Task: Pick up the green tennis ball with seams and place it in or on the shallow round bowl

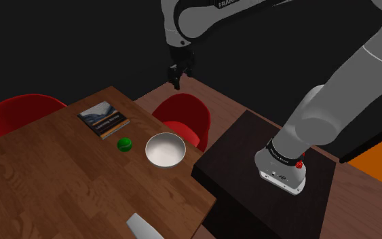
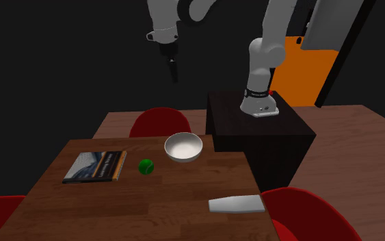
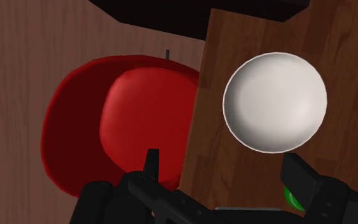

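Note:
The green tennis ball point(image 1: 124, 144) lies on the wooden table point(image 1: 53, 176), just beside the shallow white round bowl point(image 1: 165, 149) and near a book. In the second exterior view the ball point(image 2: 146, 166) sits between the book and the bowl point(image 2: 183, 147). My black gripper point(image 1: 177, 84) hangs high in the air above the red chair beyond the table's edge, well away from the ball. From the wrist, the gripper point(image 3: 225, 172) is open with nothing between its fingers. The bowl point(image 3: 275, 102) shows ahead of it, and a sliver of the ball point(image 3: 290, 198) peeks out beside one finger.
A book point(image 1: 104, 119) lies flat on the table past the ball. A grey flat object point(image 2: 237, 204) rests near the table's edge. Red chairs point(image 1: 182, 115) point(image 1: 16, 114) stand around the table. The dark stand point(image 1: 264, 170) adjoins the table by the bowl.

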Robot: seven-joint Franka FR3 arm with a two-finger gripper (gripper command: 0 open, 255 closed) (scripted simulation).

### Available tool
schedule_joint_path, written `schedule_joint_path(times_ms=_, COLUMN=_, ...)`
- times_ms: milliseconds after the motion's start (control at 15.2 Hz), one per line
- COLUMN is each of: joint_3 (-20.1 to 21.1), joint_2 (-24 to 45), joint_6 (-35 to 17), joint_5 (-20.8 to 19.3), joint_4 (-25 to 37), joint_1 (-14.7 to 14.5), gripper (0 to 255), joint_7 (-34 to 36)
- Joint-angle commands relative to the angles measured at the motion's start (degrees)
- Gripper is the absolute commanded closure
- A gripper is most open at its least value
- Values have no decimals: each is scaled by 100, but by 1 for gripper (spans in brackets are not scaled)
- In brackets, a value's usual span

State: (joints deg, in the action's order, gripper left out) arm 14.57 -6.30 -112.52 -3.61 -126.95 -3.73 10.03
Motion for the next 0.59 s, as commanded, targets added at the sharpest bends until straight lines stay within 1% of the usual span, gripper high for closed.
schedule_joint_path(times_ms=0, joint_3=84, joint_2=407, joint_6=-110, joint_5=-60, joint_4=201, joint_1=-48, gripper=0, joint_7=182)
schedule_joint_path(times_ms=528, joint_3=267, joint_2=2200, joint_6=-348, joint_5=-430, joint_4=1365, joint_1=-389, gripper=0, joint_7=902)
